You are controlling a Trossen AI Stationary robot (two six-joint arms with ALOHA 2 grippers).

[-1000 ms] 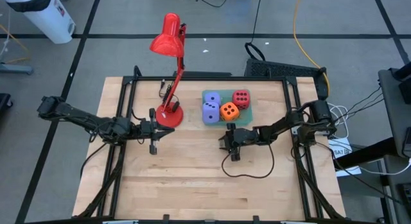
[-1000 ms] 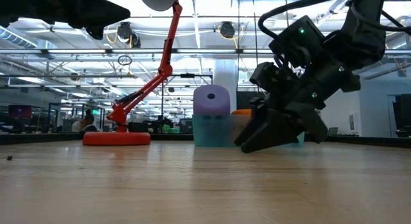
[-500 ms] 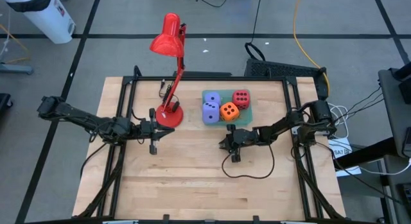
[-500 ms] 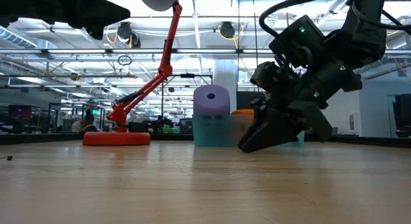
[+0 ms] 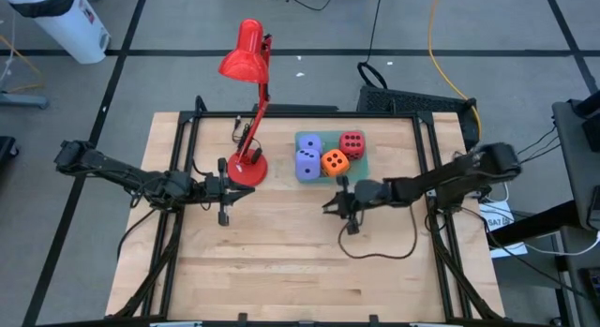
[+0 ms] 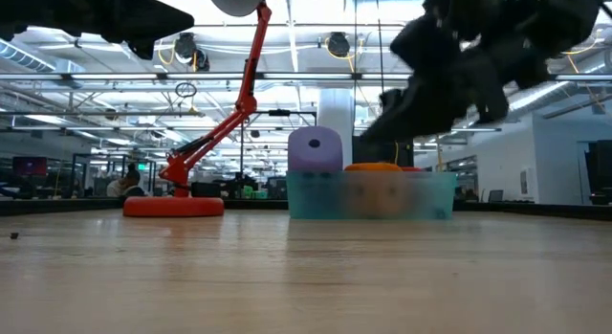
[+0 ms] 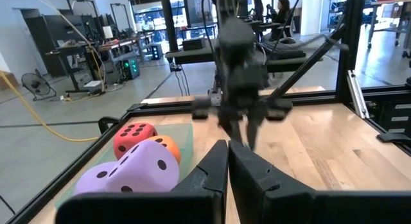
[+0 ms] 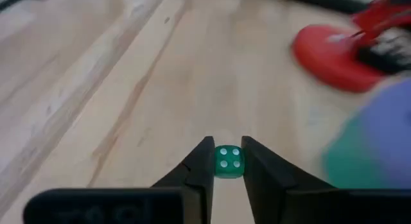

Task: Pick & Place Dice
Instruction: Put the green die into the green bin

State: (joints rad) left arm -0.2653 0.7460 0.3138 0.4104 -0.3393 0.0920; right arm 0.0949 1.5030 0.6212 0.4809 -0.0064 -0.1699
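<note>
The right hand [image 8: 224,161], lifted off the counter [image 5: 281,261], pinches a small green die [image 8: 227,160] at its very fingertips just short of the teal tray [image 5: 361,170], so a jolt could squirt it loose.

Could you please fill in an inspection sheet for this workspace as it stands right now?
Surface: wooden table, bare at the front.
Job's things: four foam dice in a teal tray; small green die in the right hand.
Clutter: red desk lamp.
Grippers: right hand shut on the green die beside the tray; left hand shut, empty, by the lamp base.
Cables: black lead looped on the table.
Surroundings: open lab, white bin.
</note>
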